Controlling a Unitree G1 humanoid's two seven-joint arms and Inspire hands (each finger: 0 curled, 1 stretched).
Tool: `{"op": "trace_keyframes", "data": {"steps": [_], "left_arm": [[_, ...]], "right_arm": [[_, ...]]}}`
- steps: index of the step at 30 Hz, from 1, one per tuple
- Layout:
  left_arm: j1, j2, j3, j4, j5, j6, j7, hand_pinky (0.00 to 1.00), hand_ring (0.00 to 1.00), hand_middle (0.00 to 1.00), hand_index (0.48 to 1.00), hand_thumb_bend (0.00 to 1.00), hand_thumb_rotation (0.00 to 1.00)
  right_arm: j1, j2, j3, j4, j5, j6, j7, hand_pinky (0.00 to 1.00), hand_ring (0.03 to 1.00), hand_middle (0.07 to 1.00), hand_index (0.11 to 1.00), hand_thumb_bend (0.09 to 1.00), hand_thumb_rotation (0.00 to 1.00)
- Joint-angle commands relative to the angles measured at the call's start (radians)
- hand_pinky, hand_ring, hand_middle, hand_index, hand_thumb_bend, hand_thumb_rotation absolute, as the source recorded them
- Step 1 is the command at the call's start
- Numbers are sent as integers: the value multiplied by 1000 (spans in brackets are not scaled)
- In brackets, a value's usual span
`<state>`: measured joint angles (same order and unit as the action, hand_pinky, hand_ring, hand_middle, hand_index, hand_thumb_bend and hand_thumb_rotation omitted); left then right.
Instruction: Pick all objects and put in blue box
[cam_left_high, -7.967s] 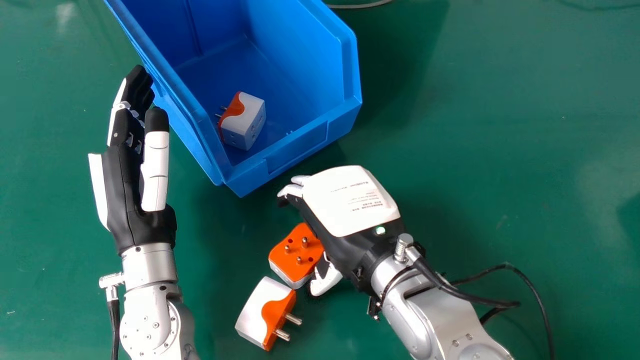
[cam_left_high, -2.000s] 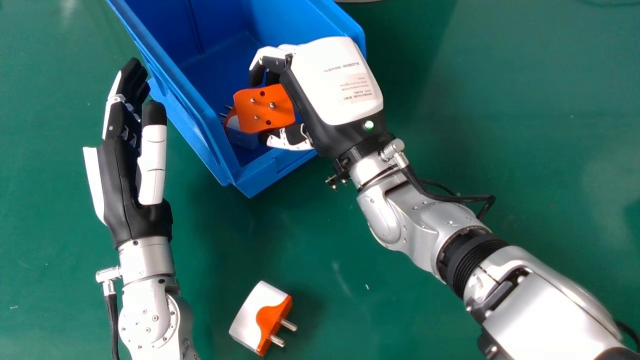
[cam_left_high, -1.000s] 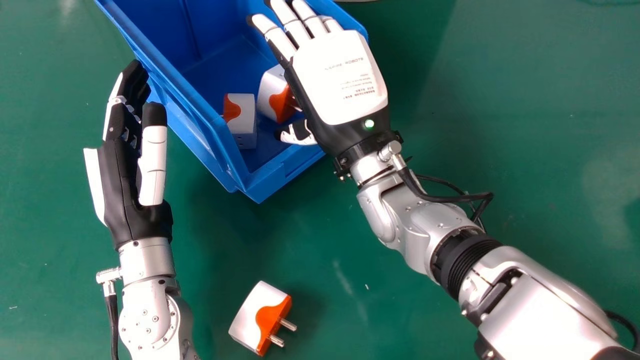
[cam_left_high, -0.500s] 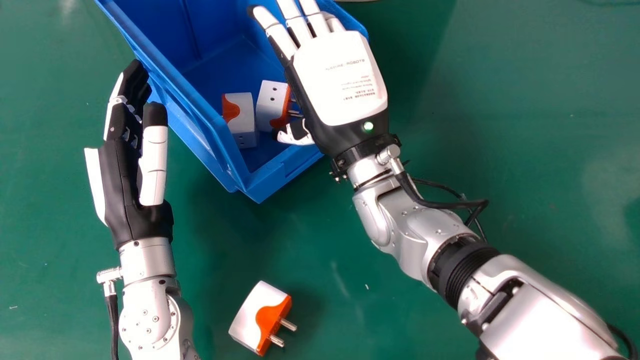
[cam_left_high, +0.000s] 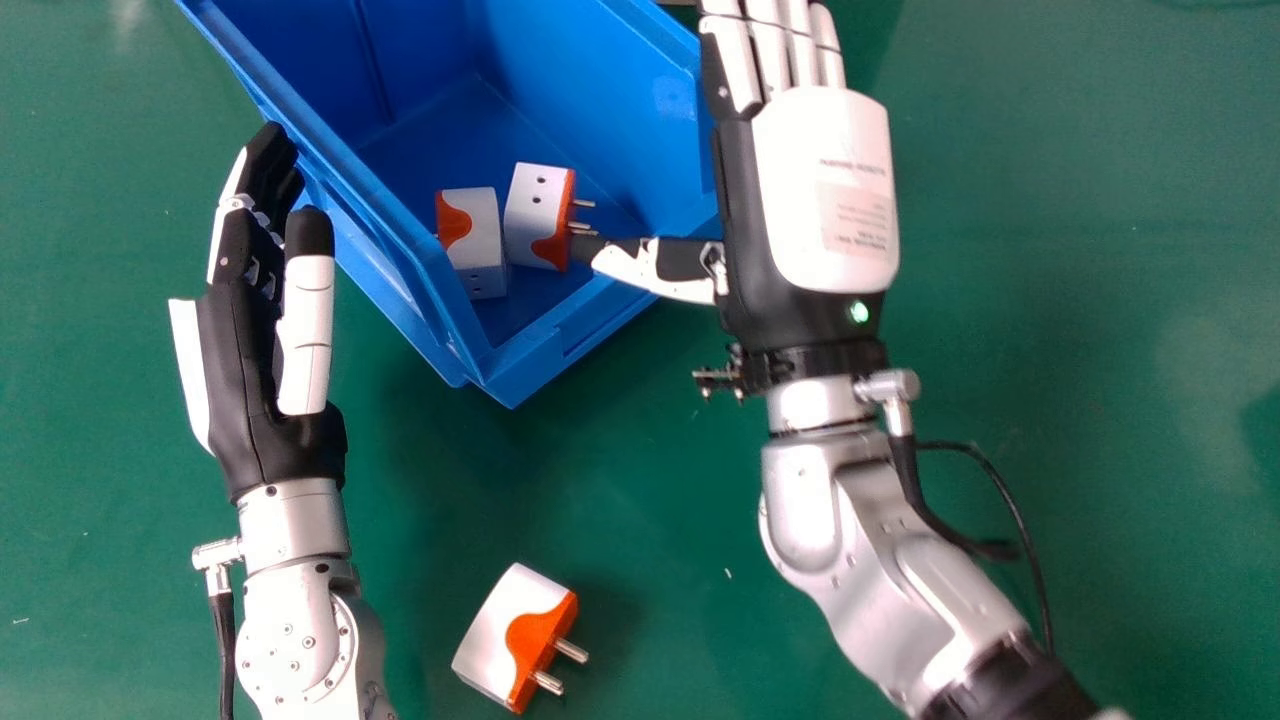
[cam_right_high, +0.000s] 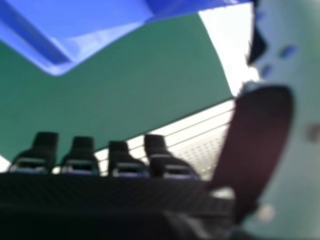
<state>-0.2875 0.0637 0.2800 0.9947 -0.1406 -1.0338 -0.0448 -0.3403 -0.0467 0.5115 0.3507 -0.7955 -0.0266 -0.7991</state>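
right hand: empty, fingers straight, thumb out
left hand: idle, fingers straight
blue box: two adapters inside
step: looks like drop's done
next: grab the table adapter

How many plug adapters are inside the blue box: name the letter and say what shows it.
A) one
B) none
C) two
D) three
C: one adapter and a second adapter lie inside the blue box, while a third adapter lies outside it on the green table.
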Motion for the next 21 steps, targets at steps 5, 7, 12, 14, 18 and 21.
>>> {"op": "trace_keyframes", "data": {"steps": [5, 7, 12, 14, 18, 21], "left_arm": [[4, 1, -6, -24, 3, -8, -7, 904, 918, 906, 862, 815, 787], [4, 0, -6, -26, 7, -7, -3, 904, 918, 906, 862, 816, 787], [-4, -8, -9, -21, 6, -6, -7, 903, 918, 906, 865, 810, 789], [-5, -6, -10, -19, 8, -6, -7, 903, 918, 905, 866, 811, 790], [-5, -3, -10, -24, 10, 2, -5, 903, 919, 905, 865, 813, 791], [-4, -3, -9, -27, 7, 3, -9, 907, 921, 906, 865, 820, 793]], "right_arm": [[143, -36, -47, -182, 31, -41, 47, 898, 950, 955, 916, 750, 224], [193, -58, -75, -236, 77, -66, 104, 890, 943, 949, 912, 754, 223], [284, -120, -146, -356, 232, -58, 361, 836, 909, 924, 882, 767, 232], [309, -152, -158, -426, 216, 24, 472, 830, 907, 930, 870, 771, 222], [344, -180, -170, -552, 178, 165, 640, 844, 915, 930, 851, 784, 227], [353, -188, -161, -613, 131, 242, 718, 848, 917, 922, 835, 818, 241]]}}
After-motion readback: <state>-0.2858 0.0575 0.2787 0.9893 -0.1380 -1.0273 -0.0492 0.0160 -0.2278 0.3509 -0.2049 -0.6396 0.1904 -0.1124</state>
